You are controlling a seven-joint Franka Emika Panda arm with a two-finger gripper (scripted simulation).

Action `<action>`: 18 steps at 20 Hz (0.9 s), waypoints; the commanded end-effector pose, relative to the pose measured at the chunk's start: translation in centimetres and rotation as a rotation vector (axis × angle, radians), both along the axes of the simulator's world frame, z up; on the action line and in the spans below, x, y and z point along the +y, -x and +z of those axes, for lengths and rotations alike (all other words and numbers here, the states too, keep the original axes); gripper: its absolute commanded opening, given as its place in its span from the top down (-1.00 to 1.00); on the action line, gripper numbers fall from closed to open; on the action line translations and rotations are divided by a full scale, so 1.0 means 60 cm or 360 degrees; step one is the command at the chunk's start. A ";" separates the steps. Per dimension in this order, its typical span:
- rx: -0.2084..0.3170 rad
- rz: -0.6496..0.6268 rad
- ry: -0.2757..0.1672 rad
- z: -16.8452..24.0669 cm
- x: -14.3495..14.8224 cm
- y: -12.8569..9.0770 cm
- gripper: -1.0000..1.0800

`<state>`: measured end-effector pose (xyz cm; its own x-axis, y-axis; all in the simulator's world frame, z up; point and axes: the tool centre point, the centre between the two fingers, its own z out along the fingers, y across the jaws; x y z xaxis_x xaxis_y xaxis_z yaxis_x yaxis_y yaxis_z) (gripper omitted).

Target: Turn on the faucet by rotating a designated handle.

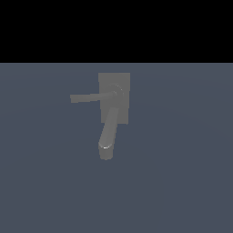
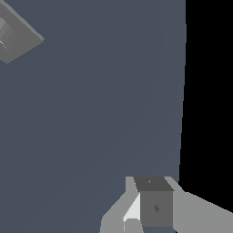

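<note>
The blue-grey floor is carrying 1 fixture, and no bin, tray or other container is showing anywhere, so nothing is sitting inside anything. The faucet is resting on that floor in the exterior view, its flat base plate lying under the pivot. From the pivot the thick spout is running toward the near edge of the picture with its tip turned down. The handle, the slimmest part, is sticking out from the same pivot toward the exterior view's left, roughly square to the spout.

In the wrist view only a corner of the faucet's plate is peeking in, well apart from the gripper, whose blocky end is showing low in the frame. I cannot tell whether its jaws are parted or closed.

By my judgement the approach is the step in hand: nothing is touching the handle. The next move is calling for bringing the gripper beside the bar's free end, then sweeping it around the pivot.
</note>
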<state>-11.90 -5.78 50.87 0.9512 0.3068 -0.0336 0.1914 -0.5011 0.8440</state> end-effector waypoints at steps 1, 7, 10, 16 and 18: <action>-0.0094 0.0038 0.0099 0.037 0.011 -0.003 1.00; -0.0295 0.0133 0.0352 0.119 0.050 -0.006 1.00; -0.0383 0.0184 0.0486 0.155 0.076 -0.007 1.00; -0.0528 0.0293 0.0768 0.215 0.139 -0.008 1.00; -0.0566 0.0333 0.0865 0.230 0.163 -0.009 1.00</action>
